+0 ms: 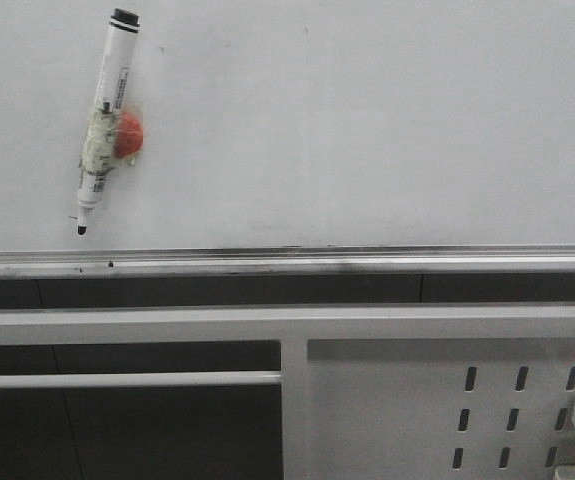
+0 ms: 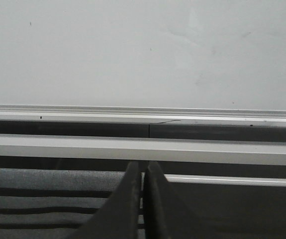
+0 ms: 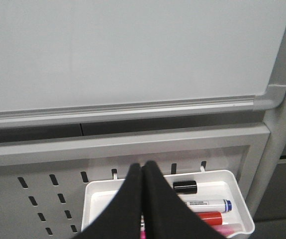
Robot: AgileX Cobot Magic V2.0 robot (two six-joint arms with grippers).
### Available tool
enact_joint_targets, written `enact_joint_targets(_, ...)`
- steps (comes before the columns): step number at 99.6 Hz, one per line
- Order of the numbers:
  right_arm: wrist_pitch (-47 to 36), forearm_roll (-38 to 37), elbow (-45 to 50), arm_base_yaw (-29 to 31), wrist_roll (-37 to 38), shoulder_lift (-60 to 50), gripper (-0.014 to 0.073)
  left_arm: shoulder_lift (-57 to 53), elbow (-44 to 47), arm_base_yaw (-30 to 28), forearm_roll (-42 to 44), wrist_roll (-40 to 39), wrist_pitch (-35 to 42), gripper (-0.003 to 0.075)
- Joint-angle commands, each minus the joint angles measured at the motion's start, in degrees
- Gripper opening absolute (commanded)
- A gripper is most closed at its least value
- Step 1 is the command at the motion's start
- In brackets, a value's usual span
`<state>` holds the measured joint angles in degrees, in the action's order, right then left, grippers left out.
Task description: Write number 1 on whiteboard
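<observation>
The left gripper (image 2: 143, 199), nearest its wrist camera, shows two dark fingers pressed together with nothing between them. The right gripper (image 3: 143, 199) is the same: black fingers together, holding nothing.

The large plain white glossy whiteboard (image 1: 367, 120) fills the upper part of the front view, with a silver metal rail (image 1: 367, 262) along its lower edge. No black vertical stroke is visible on it in any view, so the number 1 is judged not yet written; only faint specks and smudges mark the surface.

A white-barrelled marker with a black cap (image 1: 105, 120) hangs on the board's upper-left area in the front view, seemingly fixed by clear tape and an orange-red piece (image 1: 129, 135). Its long axis runs near vertical, slightly tilted, cap uppermost and dark tip pointing down, just above the rail. It does not appear in either wrist view, so its exact bearing from the fingers cannot be told; lying on the left side, it is judged to be within easier reach of the left arm.

Below the rail sit grey horizontal frame bars (image 1: 267, 325) and a white perforated metal panel (image 1: 447, 410). Under the right gripper, a white plastic tray (image 3: 103, 191) hooked to that panel holds a blue-capped marker (image 3: 205, 203), a black cap (image 3: 185, 187) and a red item (image 3: 210, 217). Nothing is seen obstructing the board face.
</observation>
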<state>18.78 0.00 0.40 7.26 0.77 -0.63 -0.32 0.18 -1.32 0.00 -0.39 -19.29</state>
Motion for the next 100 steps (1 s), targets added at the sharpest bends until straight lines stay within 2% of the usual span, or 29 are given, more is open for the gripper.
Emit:
enact_joint_targets(1,-1.3,-0.5,0.8,0.3,-0.1,-1.1,-0.0069,-1.3,2.1,0.2,-0.5,-0.5,3.5,-0.002)
enact_joint_targets(27,-1.3,-0.5,0.8,0.3,-0.1,-1.1,-0.0069,-1.3,2.1,0.2,0.0,-0.4,3.7,-0.002)
enact_joint_targets(37,-1.3,-0.5,0.8,0.3,-0.1,-1.1,-0.0069,-1.3,2.1,0.2,7.8,0.4,5.8,-0.002)
enact_joint_targets(46,-4.1,-2.1,0.8,0.3,-0.1,-1.1,-0.0069,-1.3,2.1,0.2,8.6,0.4,12.8,-0.002)
enact_joint_targets(59,-14.6,-2.9,0.8,0.3,-0.1,-1.1,-0.0069,-1.3,2.1,0.0,8.6,0.4,24.4,-0.002)
enact_joint_targets(76,-17.3,-3.4,0.8,0.3,-0.1,-1.1,-0.0069,-1.3,2.1,0.0,8.6,0.1,31.6,-0.002)
enact_joint_targets(82,-21.6,-3.7,0.8,0.4,0.0,-1.1,-0.0069,-1.3,2.1,0.0,7.9,-1.3,33.8,-0.002)
enact_joint_targets(87,-27.0,0.0,0.8,0.3,2.9,-1.1,-0.0069,-1.3,1.9,0.0,5.9,-4.9,35.2,-0.002)
enact_joint_targets(94,-35.4,4.4,0.5,0.2,6.8,-1.1,-0.0069,-1.2,0.3,0.0,0.0,-8.0,33.3,-0.002)
enact_joint_targets(97,-35.8,4.2,-0.2,0.1,6.8,-1.1,-0.0069,-1.0,-1.6,0.0,-1.6,-8.0,30.1,-0.002)
enact_joint_targets(100,-32.2,4.2,-1.7,-0.1,6.8,-1.1,-0.0069,-0.4,-3.7,0.0,-2.2,-8.0,25.7,-0.002)
